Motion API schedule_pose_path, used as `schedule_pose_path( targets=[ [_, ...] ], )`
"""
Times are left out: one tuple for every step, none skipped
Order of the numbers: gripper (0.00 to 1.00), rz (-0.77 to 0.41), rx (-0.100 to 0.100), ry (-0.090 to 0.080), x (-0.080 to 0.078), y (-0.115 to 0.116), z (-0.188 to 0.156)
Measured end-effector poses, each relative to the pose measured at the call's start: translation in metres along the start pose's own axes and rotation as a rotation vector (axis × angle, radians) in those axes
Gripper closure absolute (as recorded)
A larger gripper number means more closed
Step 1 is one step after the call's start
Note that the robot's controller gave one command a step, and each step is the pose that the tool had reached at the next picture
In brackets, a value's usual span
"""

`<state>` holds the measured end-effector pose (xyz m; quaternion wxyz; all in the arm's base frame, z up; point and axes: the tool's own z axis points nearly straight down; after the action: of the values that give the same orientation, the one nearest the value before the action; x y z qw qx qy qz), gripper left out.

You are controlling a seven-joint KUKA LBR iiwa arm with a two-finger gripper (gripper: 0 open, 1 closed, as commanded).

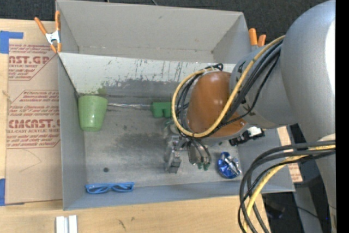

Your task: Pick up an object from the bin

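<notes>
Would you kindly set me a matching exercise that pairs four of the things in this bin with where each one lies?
Things
1. pale green cup
2. small green block
3. blue spectacle-shaped piece
4. shiny blue lump

Places
A. on the floor just right of the hand
B. against the left wall of the bin
C. lower left of the view, along the wall there
D. mid-floor towards the far wall, left of the arm's orange cover

Pairs: 1-B, 2-D, 3-C, 4-A
</notes>
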<state>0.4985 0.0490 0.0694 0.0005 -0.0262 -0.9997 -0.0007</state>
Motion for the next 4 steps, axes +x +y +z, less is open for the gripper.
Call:
schedule_pose_path(
  targets=[
    [0.0,0.0,0.0,0.0,0.0,0.0,0.0],
    [0.0,-0.072,-0.005,-0.009,0.003,0.087,-0.084],
    [0.0,0.104,0.0,0.002,0.027,0.131,-0.006],
    [0.0,-0.105,0.001,-0.005,0.027,0.174,-0.001]
  ],
)
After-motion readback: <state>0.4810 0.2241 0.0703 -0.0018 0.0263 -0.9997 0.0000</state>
